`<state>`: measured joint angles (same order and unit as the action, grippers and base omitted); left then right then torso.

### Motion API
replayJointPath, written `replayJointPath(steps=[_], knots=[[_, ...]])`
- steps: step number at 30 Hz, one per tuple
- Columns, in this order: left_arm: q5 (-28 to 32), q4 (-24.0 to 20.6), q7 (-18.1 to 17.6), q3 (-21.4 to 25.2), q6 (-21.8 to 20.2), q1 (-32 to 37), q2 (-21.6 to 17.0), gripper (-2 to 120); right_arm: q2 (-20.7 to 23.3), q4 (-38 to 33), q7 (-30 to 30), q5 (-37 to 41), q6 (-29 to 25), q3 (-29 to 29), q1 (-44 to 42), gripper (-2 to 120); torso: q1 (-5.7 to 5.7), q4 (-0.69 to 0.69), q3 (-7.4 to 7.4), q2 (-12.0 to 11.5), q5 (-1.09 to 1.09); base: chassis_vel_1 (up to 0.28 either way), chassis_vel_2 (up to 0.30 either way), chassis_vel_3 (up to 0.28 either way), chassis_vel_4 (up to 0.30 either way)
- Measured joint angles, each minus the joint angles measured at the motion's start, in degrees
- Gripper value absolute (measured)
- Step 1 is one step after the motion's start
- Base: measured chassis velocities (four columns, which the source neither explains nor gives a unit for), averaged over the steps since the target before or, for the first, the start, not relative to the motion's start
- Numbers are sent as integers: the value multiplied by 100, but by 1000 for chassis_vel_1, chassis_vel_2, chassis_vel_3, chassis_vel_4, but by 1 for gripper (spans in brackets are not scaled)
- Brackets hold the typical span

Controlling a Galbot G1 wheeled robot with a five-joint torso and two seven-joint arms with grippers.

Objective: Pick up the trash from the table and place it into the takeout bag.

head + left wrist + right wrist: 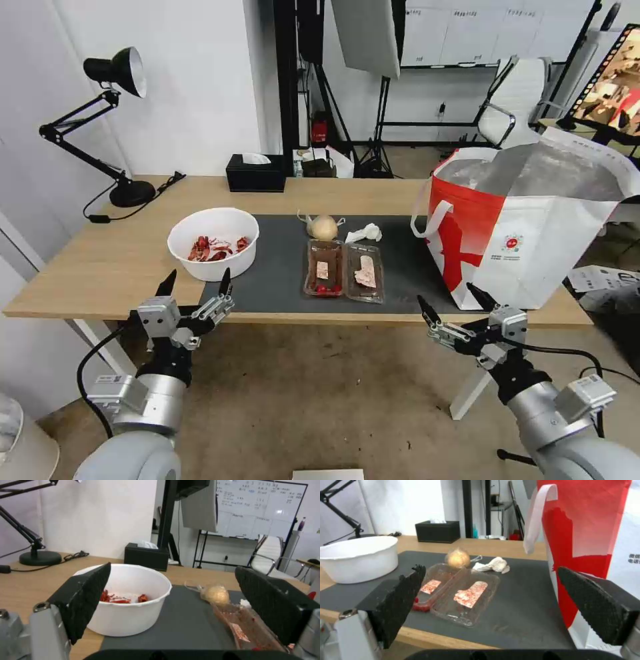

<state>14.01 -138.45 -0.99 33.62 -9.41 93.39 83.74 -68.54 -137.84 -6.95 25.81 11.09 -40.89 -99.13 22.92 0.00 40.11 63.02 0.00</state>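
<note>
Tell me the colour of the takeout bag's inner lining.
Silver foil lines the takeout bag, clearest in the head view.

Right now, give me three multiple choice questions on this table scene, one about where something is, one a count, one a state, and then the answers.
1. Where does the bowl stand?
A. Inside the bag
B. At the mat's left edge, partly on the bare table
C. On top of the tissue box

2. How many trash items are on the table?
A. Two
B. Four
C. Six

3. How are the two grippers?
A. Both open, holding nothing
B. Both shut on trash
C. Left shut on the bowl, right open

Answers:
1 B: the bowl straddles the left edge of the mat.
2 B: bowl, clamshell, knotted lump and tissue lie there.
3 A: the left gripper and right gripper hover at the near table edge, fingers spread, the bag standing at the right.
</note>
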Motion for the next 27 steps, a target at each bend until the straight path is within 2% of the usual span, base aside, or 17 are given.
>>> replayJointPath(steps=[4,6,11,18,20,21,22,23,24,26,27], knots=[[33,1,23,4,0,2,-18,100,-22,4,151,25,0,69,8,100,0,0,0,0,0,0,0,0,0],[89,-7,43,4,0,24,-19,100,-75,-55,597,498,161,202,23,100,0,0,0,0,0,0,0,0,0],[116,-11,42,11,-12,25,-30,100,-92,-150,687,772,269,228,7,100,0,0,0,0,-1,0,0,0,0],[585,-109,22,-2,-240,55,-81,100,-92,-243,923,1132,498,229,6,100,0,0,0,0,0,0,0,0,0],[676,-129,22,15,-292,66,-112,100,-92,-365,1084,1842,631,233,17,100,0,0,0,0,0,0,0,0,0],[676,-129,22,15,-292,66,-112,100,-92,-365,1084,1842,631,233,17,100,0,0,0,0,0,0,0,0,0],[771,-144,23,20,-329,72,-123,100,-93,-444,1232,2380,723,232,35,100,0,0,0,0,-1,0,0,0,0],[962,-175,16,31,-398,82,-137,100,-94,-525,1655,3484,903,175,94,100,0,0,-1,0,-2,0,0,0,0],[1071,-199,12,43,-440,87,-145,100,-94,-542,1900,4245,963,116,133,100,0,0,0,0,-1,0,0,0,0],[1095,-205,11,47,-449,87,-146,100,-94,-545,1960,4437,972,97,144,100,0,0,0,0,-1,0,0,0,0],[1143,-212,10,64,-474,88,-152,100,-91,-553,2106,4935,985,53,164,100,0,0,0,0,-1,0,0,0,0]])
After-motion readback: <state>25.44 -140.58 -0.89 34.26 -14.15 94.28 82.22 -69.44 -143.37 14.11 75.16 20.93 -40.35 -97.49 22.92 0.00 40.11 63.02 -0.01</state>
